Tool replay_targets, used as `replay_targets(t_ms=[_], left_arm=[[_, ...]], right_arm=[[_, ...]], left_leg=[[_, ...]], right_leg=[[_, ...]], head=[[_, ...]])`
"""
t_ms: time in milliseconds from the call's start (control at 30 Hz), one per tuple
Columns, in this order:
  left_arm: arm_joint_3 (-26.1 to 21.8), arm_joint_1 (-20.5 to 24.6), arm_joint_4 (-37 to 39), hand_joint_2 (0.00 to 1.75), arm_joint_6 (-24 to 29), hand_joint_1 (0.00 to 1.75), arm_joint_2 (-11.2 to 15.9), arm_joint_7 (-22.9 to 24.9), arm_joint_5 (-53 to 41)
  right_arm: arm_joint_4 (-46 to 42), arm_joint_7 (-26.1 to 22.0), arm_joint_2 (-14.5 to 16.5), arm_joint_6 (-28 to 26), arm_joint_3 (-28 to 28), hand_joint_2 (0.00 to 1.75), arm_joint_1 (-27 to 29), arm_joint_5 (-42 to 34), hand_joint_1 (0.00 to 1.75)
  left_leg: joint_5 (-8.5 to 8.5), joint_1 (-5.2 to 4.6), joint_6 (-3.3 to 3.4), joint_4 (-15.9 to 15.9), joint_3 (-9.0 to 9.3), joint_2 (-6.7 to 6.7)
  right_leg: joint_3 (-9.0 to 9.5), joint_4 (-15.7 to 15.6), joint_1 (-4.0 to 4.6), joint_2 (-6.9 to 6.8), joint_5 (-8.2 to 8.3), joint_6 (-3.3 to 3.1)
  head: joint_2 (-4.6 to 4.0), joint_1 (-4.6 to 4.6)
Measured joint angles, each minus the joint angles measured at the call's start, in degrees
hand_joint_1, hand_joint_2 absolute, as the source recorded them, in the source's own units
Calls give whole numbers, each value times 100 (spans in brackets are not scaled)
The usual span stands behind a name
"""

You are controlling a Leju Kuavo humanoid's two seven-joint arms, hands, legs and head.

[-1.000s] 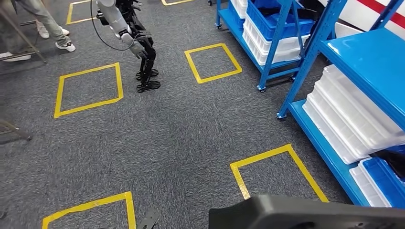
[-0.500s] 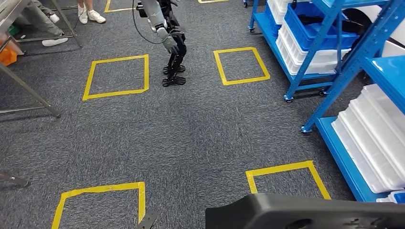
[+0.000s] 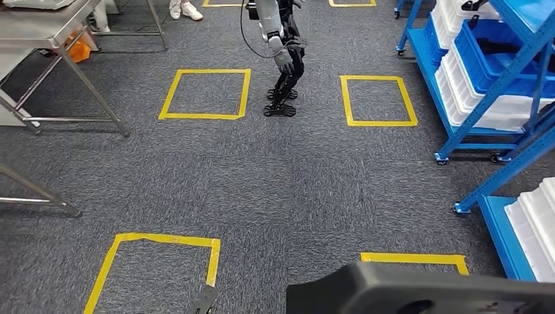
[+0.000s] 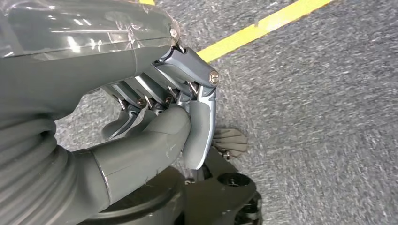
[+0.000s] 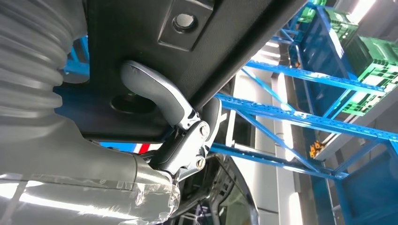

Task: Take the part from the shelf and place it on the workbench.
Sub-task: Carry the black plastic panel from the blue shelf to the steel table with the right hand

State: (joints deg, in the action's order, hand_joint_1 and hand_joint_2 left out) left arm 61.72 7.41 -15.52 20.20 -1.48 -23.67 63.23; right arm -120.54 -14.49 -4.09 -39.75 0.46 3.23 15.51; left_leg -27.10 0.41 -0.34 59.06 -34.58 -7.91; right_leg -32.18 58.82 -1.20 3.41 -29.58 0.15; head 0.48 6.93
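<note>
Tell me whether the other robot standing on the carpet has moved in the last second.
No. The other robot stands between the same two yellow squares as before; the camera turned, not it.

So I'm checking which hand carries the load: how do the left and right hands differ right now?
The right hand grips the black part, its fingers pressed against the part's underside; the left hand holds nothing, fingers curled in against the thumb. The right hand shows with blue shelving behind it; the left hand hangs over grey carpet with a yellow tape line. Both have grey ribbed wrist covers.
</note>
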Motion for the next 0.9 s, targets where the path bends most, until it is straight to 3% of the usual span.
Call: replay_targets(t_ms=[67, 133, 200, 233, 267, 300, 367, 433, 500, 567, 633, 700, 733, 767, 833, 900], left_arm=[[0, -7, -1, 175, 2, 175, 4, 0, 0], [0, 9, -2, 175, 3, 175, 6, 0, 0], [0, 19, -2, 175, 3, 175, 6, 0, 0], [0, 15, -2, 175, 3, 175, 7, 0, 0], [0, 11, -2, 175, 4, 175, 7, 0, 0], [0, 10, -2, 175, 4, 175, 8, 0, 0], [0, 18, -2, 175, 4, 175, 8, 0, -1], [0, 24, -2, 175, 5, 175, 8, 0, -2], [0, 15, -2, 175, 7, 175, 8, 0, -2], [0, 12, -2, 175, 9, 175, 8, 0, -2], [0, 29, -2, 175, 10, 175, 8, 0, -2], [0, 39, -2, 175, 7, 175, 7, 0, -3], [0, 36, -2, 175, 5, 175, 6, 0, -3], [0, 32, -2, 175, 4, 175, 6, 0, -3], [0, 28, -3, 175, 2, 175, 6, 0, -3], [0, 37, -4, 175, 2, 175, 6, 1, -4]], right_arm=[[-1, 0, -2, 1, 0, 175, -7, 1, 175], [-1, 2, -2, 2, -1, 175, -3, -1, 175], [0, 4, -2, 2, -2, 175, 3, -2, 175], [0, 5, -2, 2, -2, 175, 4, -2, 175], [0, 5, -2, 2, -2, 175, 3, -4, 175], [-1, 6, -2, 2, -2, 175, 3, -5, 175], [-1, 6, -5, 2, -2, 175, -1, -8, 175], [0, 8, -11, 2, -1, 175, -11, -9, 175], [0, 8, -15, 2, 2, 175, -21, -9, 175], [-1, 9, -19, 2, 3, 175, -27, -9, 175], [-1, 9, -29, 1, 5, 175, -22, -9, 175], [0, 10, -39, 1, 6, 175, -7, -9, 175], [0, 12, -40, 1, 7, 175, -2, -10, 175], [0, 14, -42, 1, 6, 175, -1, -10, 175], [0, 16, -48, 1, 6, 175, -1, -10, 175], [1, 21, -54, 0, 7, 175, 3, -9, 175]], left_leg=[[-125, -26, -76, 194, -75, 227], [-437, -22, -153, 809, -359, 585], [-672, 25, -204, 1470, -696, 715], [-652, 43, -217, 1568, -753, 735], [-527, 56, -221, 1442, -694, 759], [-327, 61, -213, 1106, -526, 806], [-10, 31, -159, 340, -154, 1026], [54, -21, -86, 30, -29, 1134], [54, -36, -18, 7, -35, 1021], [75, -9, 57, -63, 4, 910], [91, 9, 114, -109, 35, 795], [85, -2, 138, -105, 38, 658], [79, -8, 142, -99, 41, 580], [71, -9, 139, -88, 48, 496], [42, 4, 110, -45, 58, 326], [11, 9, 50, 27, 22, 170]], right_leg=[[45, -52, -26, -150, 12, -57], [85, -77, -28, -324, 1, -107], [113, -76, -18, -500, -31, -127], [133, -75, -19, -582, -50, -122], [161, -75, -21, -658, -72, -110], [200, -74, -23, -731, -99, -93], [275, -71, -10, -859, -162, -38], [320, -72, 14, -957, -208, 24], [362, -96, 13, -1032, -236, 86], [346, 31, -11, -851, -365, 136], [82, 604, -23, -526, -684, 148], [-329, 1335, -20, -394, -944, 151], [-454, 1500, -19, -376, -925, 153], [-476, 1437, -21, -362, -780, 151], [-265, 790, -39, -238, -308, 138], [-50, 217, -62, 32, -65, 117]], head=[[0, 33], [0, 83], [0, 106], [0, 109], [0, 113], [0, 118], [0, 126], [0, 121], [1, 117], [1, 92], [0, 47], [0, 27], [0, 22], [0, 22], [0, 18], [0, -4]])
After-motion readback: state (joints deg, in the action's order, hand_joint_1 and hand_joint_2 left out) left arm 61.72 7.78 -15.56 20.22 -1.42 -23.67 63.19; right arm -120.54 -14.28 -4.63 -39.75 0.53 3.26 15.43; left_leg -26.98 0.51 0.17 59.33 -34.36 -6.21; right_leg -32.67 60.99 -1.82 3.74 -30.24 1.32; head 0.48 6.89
